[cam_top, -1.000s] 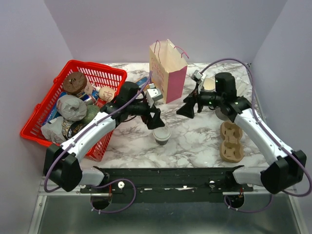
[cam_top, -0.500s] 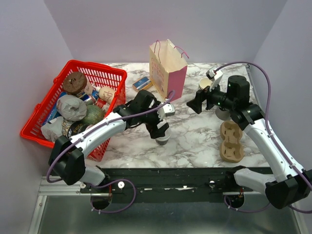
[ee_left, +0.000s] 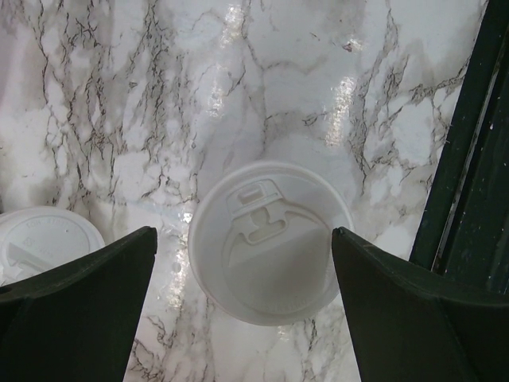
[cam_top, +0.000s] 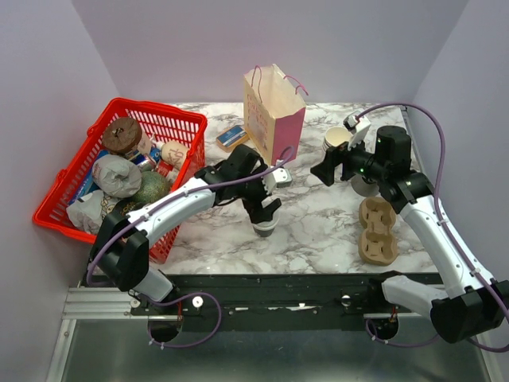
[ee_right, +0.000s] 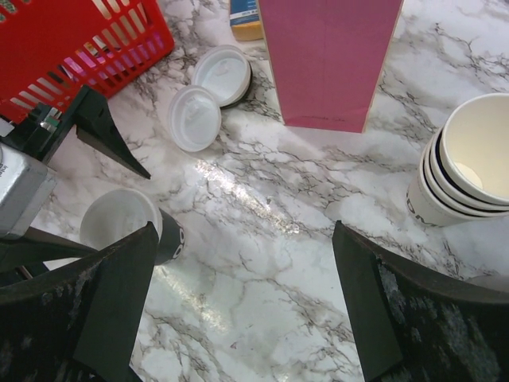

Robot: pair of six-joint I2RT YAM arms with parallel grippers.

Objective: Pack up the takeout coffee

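Note:
The takeout coffee cup (ee_left: 270, 243) stands on the marble table with a white lid on it. In the right wrist view its dark lower band (ee_right: 169, 236) shows. My left gripper (ee_left: 242, 235) is open and straight above the cup, one finger on each side of the lid, not touching it. In the top view the left gripper (cam_top: 265, 213) covers most of the cup (cam_top: 265, 230). My right gripper (cam_top: 322, 169) is open and empty, held above the table right of the pink bag (cam_top: 274, 119). It also shows in its own wrist view (ee_right: 242, 231).
Two loose white lids (ee_right: 195, 118) lie by the pink paper bag (ee_right: 330, 56). A stack of white cups (cam_top: 336, 138) stands behind the right gripper. A brown pulp cup carrier (cam_top: 376, 231) lies at the right. A red basket (cam_top: 171, 119) of groceries is at the left, a blue box (cam_top: 233, 136) behind.
My left gripper has come down closer over the cup, fingers straddling the lid. My right gripper has drawn back to the right and up.

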